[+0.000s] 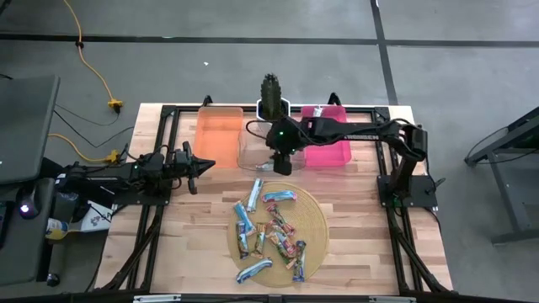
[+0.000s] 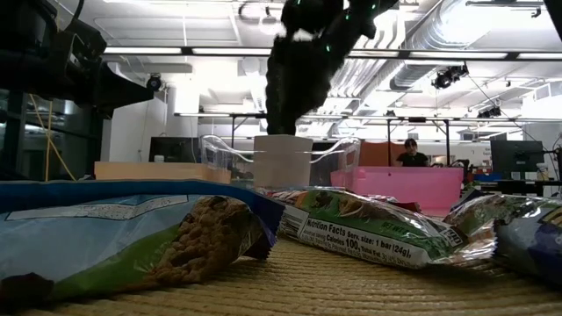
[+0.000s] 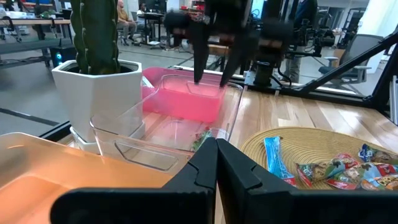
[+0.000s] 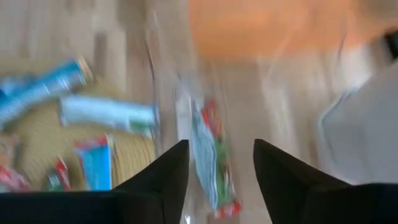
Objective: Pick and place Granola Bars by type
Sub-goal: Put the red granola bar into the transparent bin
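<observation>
Though only just begun, judging by what lies where: one green-and-red bar [image 4: 211, 155] down in the clear bin [image 1: 257, 156], seen below the right gripper [image 1: 282, 164] and also as a scrap of green through the bin's wall in the left wrist view. Right gripper fingers [image 4: 158, 180] spread apart with nothing between them, hanging over the clear bin at about twelve o'clock from the woven mat [image 1: 316, 223]. Orange bin [image 1: 219, 135] at eleven o'clock seemingly without bars and pink bin [image 1: 328, 147] at one o'clock with a whitish one, as far as can be told from above. Left to do, nearly everything: about ten Granola Bars [image 1: 269, 231] heaped on the mat, blue-and-white, red and green ones mixed together, not yet sorted. Left gripper [image 1: 202, 162] pressed together, holding nothing, parked at nine o'clock of the bins, just off the orange one. Cactus pot [image 1: 271, 105] behind the clear bin, out of the way.
</observation>
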Robot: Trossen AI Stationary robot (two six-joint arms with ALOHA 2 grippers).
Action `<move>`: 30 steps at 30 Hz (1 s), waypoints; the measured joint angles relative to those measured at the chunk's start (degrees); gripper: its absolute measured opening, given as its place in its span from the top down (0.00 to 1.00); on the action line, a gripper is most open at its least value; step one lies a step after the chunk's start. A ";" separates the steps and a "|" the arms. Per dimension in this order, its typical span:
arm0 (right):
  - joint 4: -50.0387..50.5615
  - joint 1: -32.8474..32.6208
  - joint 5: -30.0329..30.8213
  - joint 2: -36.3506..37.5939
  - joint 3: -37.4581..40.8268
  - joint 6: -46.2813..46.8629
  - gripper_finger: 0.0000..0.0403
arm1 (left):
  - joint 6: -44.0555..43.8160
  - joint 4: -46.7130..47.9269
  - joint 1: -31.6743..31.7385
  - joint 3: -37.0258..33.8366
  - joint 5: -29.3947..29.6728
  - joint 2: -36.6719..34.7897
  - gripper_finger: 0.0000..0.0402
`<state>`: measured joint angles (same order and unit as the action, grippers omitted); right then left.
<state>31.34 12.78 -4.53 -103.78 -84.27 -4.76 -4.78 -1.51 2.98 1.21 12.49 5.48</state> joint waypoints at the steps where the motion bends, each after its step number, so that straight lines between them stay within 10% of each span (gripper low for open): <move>1: -1.27 -0.30 0.26 0.88 0.00 0.33 0.58 | 0.00 0.02 0.00 0.02 -0.02 0.01 1.00; 14: -12.21 -8.80 1.08 12.47 0.00 6.73 0.59 | -0.02 0.00 -0.02 0.00 0.00 0.00 1.00; 30: 8.92 -22.82 11.90 13.43 -0.02 14.74 0.56 | -0.01 0.02 0.00 0.01 -0.01 0.02 1.00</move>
<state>40.26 -10.04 7.37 -90.35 -84.29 9.98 -4.78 -1.50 2.98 1.22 12.49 5.50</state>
